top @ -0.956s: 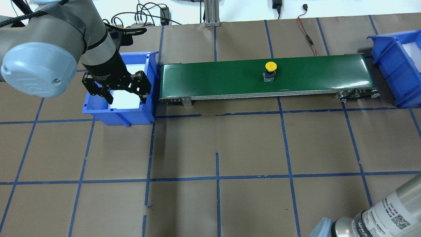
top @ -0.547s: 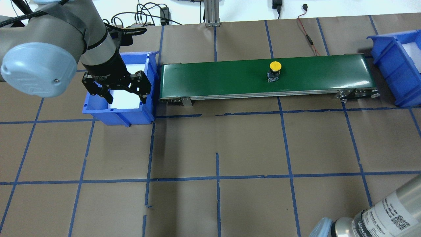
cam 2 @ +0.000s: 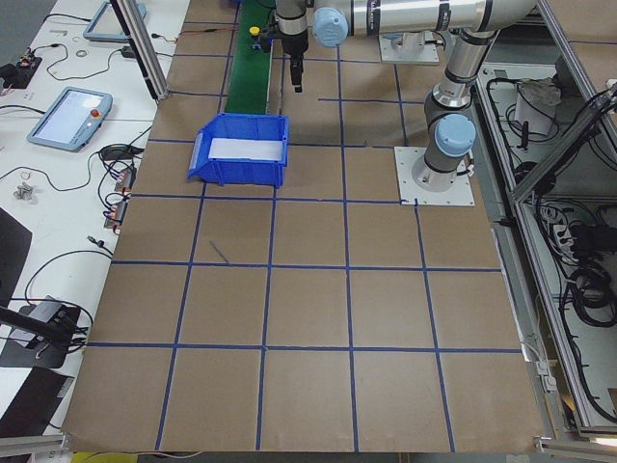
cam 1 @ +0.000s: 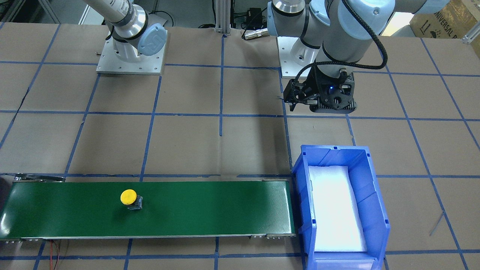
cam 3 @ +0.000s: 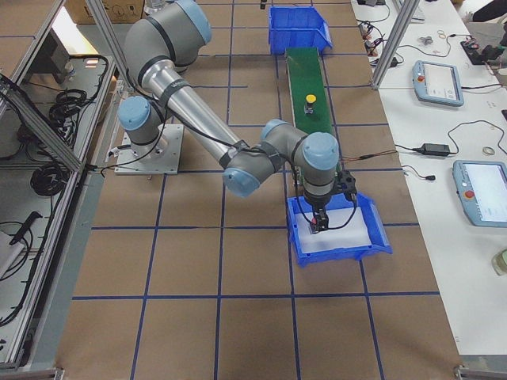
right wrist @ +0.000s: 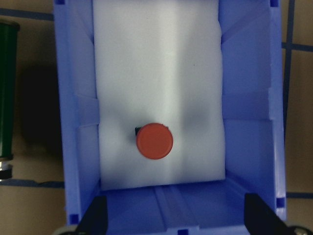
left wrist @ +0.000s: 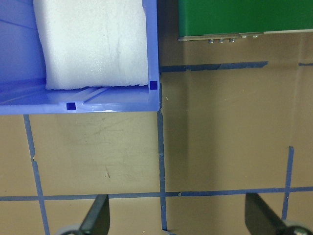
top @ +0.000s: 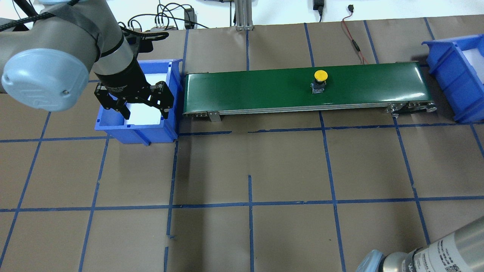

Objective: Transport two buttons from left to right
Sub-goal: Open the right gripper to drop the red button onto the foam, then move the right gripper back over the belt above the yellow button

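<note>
The yellow-capped button [top: 320,76] stands upright on the green conveyor belt [top: 264,88], right of its middle; it also shows in the front view [cam 1: 128,197]. The red-capped button [right wrist: 154,141] sits on white foam in the right blue bin [right wrist: 244,127]. My right gripper [right wrist: 176,218] is open and empty, held above that bin. My left gripper [top: 145,113] is open and empty, above the table just in front of the left blue bin [top: 172,94]. That bin's foam [cam 1: 335,210] is bare.
The right bin [top: 450,71] stands past the belt's right end, partly cut off by the frame edge. Brown table paper with blue tape lines [top: 249,204] lies in front of the belt. Cables [top: 355,41] lie behind the belt.
The yellow button has travelled to the right along the belt. My left gripper has stayed open in place in front of the left bin.
</note>
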